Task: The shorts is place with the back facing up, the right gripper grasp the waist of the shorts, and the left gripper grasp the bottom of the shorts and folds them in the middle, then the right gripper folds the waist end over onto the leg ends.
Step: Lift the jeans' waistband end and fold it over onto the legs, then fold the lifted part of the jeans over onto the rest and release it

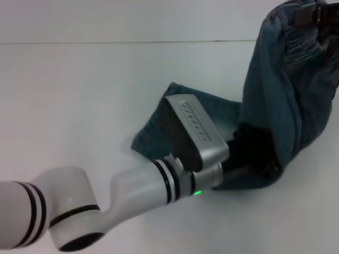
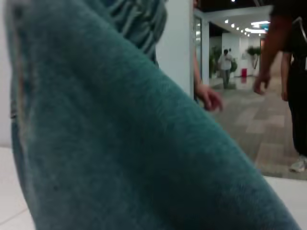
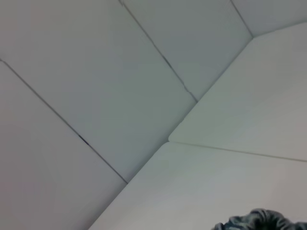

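Note:
The blue-green denim shorts (image 1: 286, 90) hang from the upper right down to the white table (image 1: 79, 95). My right gripper (image 1: 313, 15) is at the top right corner, shut on the puckered waist end, and only dark parts of it show. One leg (image 1: 159, 129) lies flat on the table. My left gripper (image 1: 254, 154), black on a silver banded wrist with a green light, is low against the hanging cloth, shut on the denim near the bottom of the shorts. Denim (image 2: 120, 143) fills the left wrist view. A bit of gathered waistband (image 3: 261, 221) shows in the right wrist view.
The left arm (image 1: 79, 206) reaches in from the lower left across the table. The table's back edge (image 1: 132, 41) meets a white wall. Behind the shorts in the left wrist view, people (image 2: 288, 72) stand in a hallway.

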`<state>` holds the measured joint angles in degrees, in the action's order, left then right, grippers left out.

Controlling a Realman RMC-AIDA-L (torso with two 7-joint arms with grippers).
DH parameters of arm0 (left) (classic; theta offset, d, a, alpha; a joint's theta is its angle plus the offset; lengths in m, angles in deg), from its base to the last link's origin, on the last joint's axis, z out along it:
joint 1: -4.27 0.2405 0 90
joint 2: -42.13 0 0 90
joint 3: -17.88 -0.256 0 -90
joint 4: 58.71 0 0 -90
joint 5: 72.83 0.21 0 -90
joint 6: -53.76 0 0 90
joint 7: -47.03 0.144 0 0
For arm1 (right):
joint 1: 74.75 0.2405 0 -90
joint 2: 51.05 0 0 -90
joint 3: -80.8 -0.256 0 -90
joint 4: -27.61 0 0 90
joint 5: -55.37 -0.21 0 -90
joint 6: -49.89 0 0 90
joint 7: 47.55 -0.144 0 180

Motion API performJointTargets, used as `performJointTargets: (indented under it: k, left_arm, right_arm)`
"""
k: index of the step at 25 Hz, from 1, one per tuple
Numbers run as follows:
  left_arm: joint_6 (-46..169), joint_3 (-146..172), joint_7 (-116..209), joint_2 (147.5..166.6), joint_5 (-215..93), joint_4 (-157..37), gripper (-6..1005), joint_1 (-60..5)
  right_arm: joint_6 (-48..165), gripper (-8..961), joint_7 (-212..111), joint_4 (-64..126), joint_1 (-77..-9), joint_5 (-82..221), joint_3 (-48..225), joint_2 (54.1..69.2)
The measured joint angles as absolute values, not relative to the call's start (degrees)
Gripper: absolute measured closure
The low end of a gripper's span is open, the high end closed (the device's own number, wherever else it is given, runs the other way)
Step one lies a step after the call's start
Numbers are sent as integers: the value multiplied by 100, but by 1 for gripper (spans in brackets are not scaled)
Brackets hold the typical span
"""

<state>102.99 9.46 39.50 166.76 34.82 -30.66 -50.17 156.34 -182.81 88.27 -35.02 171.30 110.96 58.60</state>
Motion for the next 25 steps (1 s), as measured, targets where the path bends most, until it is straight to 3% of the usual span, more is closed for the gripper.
performJointTargets:
  k: [11, 17, 23, 25]
  left_arm:
    - [10035, 2354, 4236, 16676, 4281, -3104, 957, -4087]
    - [10631, 3124, 4211, 16674, 4284, -3383, 950, -3234]
    - [11652, 3721, 4195, 16661, 4272, -3786, 832, -2520]
    - [11902, 3892, 4148, 16659, 4259, -3920, 615, -2341]
  right_arm:
    - [15402, 867, -18128, 8480, -3564, 17145, 11484, 5819]
    - [15113, 866, -17976, 8155, -3453, 17174, 11728, 5794]
    - [14759, 866, -17765, 7654, -3167, 17192, 12081, 5850]
    - [14594, 866, -17689, 7457, -3042, 17197, 12237, 5876]
